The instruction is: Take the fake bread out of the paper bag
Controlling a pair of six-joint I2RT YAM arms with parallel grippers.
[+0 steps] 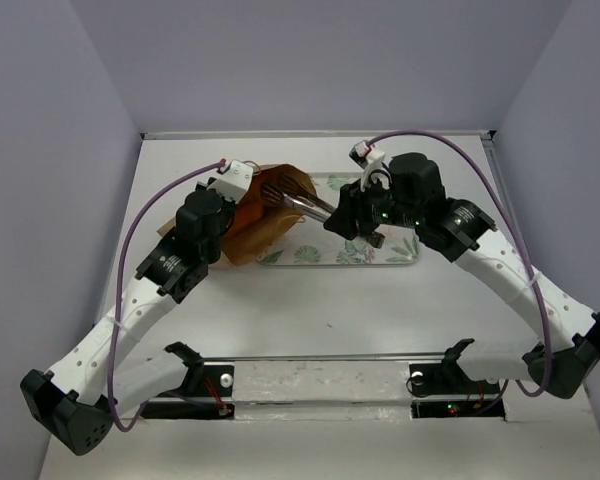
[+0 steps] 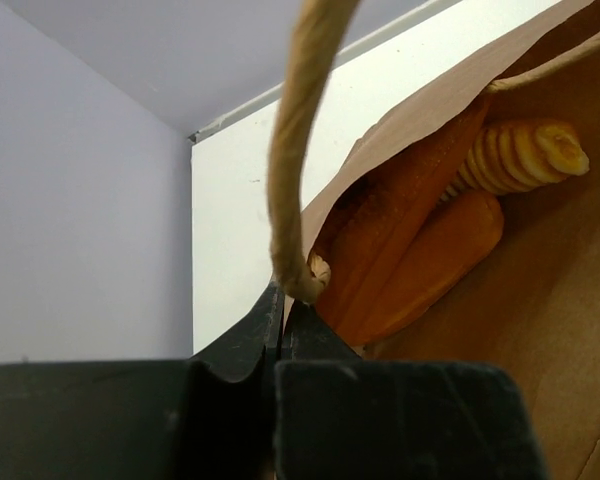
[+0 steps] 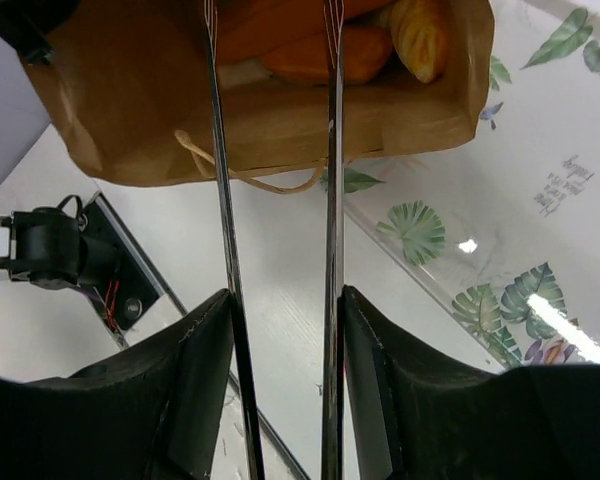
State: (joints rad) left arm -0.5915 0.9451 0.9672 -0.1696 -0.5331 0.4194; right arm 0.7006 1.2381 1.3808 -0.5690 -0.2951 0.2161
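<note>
The brown paper bag (image 1: 263, 215) is held up at a tilt at the tray's left end, mouth toward the right arm. My left gripper (image 2: 283, 305) is shut on the bag's rim where the twisted handle (image 2: 298, 150) is fixed. Inside the bag lie smooth orange fake bread loaves (image 2: 400, 240) and a ridged paler piece (image 2: 520, 155). My right gripper (image 3: 285, 295) holds metal tongs (image 3: 332, 200) part open, its fingers outside their two arms. The arms reach into the bag's mouth (image 3: 280, 130) on either side of an orange loaf (image 3: 315, 55); their slotted tips show inside the bag.
The leaf-patterned tray (image 1: 400, 255) lies across the middle of the white table, under the right arm and the bag's mouth. Grey walls close the back and both sides. A silver rail with black mounts (image 1: 320, 385) runs along the near edge.
</note>
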